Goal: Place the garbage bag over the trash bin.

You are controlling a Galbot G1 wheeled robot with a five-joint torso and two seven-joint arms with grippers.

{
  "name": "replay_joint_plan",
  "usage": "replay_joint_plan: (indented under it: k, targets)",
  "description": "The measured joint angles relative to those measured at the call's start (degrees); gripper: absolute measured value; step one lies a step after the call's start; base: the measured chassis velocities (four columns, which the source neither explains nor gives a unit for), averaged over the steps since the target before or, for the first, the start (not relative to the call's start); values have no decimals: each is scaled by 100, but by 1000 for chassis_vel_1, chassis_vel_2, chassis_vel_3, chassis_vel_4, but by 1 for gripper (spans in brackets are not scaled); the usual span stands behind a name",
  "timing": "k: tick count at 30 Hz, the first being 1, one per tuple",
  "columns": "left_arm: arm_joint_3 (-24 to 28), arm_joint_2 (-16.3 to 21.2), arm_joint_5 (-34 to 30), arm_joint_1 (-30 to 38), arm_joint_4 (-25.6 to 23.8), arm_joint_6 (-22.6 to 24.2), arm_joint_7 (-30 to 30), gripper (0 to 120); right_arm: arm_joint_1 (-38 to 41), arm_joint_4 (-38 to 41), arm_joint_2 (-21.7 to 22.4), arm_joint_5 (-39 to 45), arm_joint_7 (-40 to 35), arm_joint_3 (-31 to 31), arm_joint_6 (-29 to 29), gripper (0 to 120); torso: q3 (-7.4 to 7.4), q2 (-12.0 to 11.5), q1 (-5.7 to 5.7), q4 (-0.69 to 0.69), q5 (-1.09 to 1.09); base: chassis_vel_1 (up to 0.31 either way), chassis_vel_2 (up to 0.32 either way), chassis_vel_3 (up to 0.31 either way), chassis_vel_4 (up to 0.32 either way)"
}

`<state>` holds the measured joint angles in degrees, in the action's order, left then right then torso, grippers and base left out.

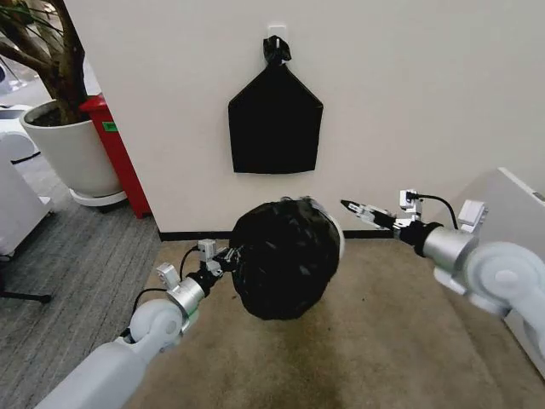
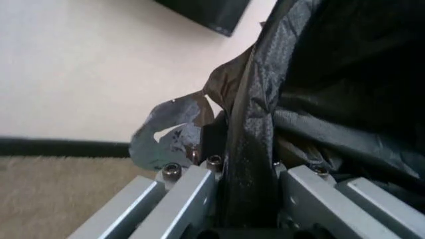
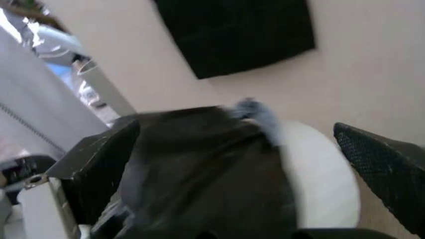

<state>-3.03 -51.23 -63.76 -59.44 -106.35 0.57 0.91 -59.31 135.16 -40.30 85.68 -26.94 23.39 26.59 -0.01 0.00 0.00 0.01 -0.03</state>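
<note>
Mid-step, by the look of it: pulling the garbage bag (image 1: 281, 268) down over the trash bin (image 1: 338, 240) — bag already drapes most of the bin, only a sliver of cream rim and wall showing on the side toward the right gripper (image 1: 364, 210). Left gripper (image 1: 228, 258) clamped on a bunched fold of bag film at the bag's near-left edge; left wrist view confirms black plastic pinched between its fingers (image 2: 192, 194), torn scrap of film sticking out just beyond them. Right gripper spread open, holding nothing, just beside the uncovered rim and slightly above it; right wrist view has the bin wall (image 3: 319, 174) sitting between its two fingertips (image 3: 381, 159), not touching. Next move probably calls for the right side to catch the bag edge nearest it and draw it across the bare rim, left side keeping tension — thin film, already torn once, so gentle pull. Counts: one garbage bag, one trash bin, two grippers, one flat black bag (image 1: 275, 123) hanging on the wall beyond both grippers, one plant pot (image 1: 72, 153) far off past the left arm.
</note>
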Motion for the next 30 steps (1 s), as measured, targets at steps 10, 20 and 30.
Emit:
replay_joint_plan:
  k: [10, 20, 30]
  targets:
    - [553, -61, -613, 489, -563, 598, 2528, 0, 194, 466, -303, -2987, 657, -1396, 217, 93, 1, 0, 0, -1, 2, 0, 0, 0, 0]
    - [1071, -1, -515, 998, -823, 985, 3845, 0, 1204, -223, -1563, -3268, -986, -3445, 963, 53, 2, 0, 0, 0, 2, 0, 0, 0, 0]
    - [1181, -38, -233, 1051, -858, 1018, 3922, 0, 2111, -1219, -2517, -1810, -3143, -3958, 991, 17, 2, 0, 0, 1, 2, 0, 0, 0, 0]
